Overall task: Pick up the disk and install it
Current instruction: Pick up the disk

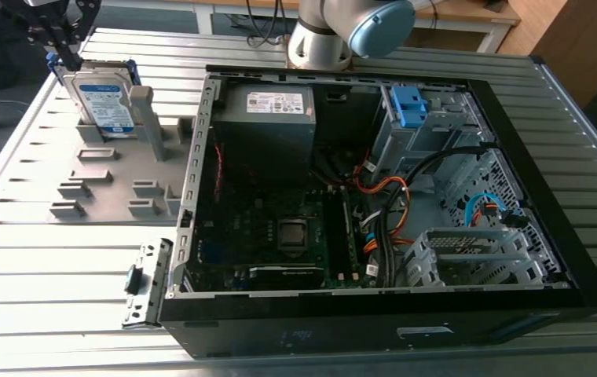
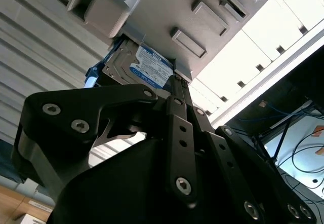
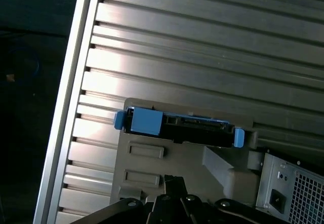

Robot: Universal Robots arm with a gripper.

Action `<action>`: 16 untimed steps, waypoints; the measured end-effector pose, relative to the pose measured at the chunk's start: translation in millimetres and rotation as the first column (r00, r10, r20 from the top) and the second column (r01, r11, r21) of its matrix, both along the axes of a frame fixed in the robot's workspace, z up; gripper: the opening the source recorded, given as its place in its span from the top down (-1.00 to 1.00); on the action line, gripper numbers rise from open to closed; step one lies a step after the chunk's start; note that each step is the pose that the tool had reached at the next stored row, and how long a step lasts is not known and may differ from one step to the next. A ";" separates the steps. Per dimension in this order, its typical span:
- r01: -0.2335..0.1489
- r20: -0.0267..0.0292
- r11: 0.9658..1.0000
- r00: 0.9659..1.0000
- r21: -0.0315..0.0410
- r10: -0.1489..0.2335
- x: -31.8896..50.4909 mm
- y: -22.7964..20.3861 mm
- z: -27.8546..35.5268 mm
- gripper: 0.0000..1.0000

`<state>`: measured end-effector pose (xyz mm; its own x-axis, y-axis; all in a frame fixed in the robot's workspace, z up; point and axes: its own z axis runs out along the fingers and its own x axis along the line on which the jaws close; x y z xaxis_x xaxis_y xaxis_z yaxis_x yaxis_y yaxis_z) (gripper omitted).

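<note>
pincer pressed together, empty | hovers just above disk | disk upright in grey holder

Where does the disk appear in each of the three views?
Exterior view: the disk stands upright in the grey holder, to the exterior view's left of the computer case.
Second wrist view: the disk shows its labelled face, against the grey holder.
First wrist view: the disk is seen edge-on, standing in the grey holder.
Shared landmark: the grey holder with raised blocks.
</note>
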<state>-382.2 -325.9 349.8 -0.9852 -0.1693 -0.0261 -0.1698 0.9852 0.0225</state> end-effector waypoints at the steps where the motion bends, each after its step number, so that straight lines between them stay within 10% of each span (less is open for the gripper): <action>1: -0.003 0.000 1.000 1.000 0.000 0.003 0.0 0.0 0.0 0.79; 16: -0.045 0.000 0.999 0.999 0.000 0.045 0.0 0.0 0.0 0.79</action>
<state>-382.2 -325.9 349.8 -0.9765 -0.2139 -0.0261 -0.2144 0.9765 0.0225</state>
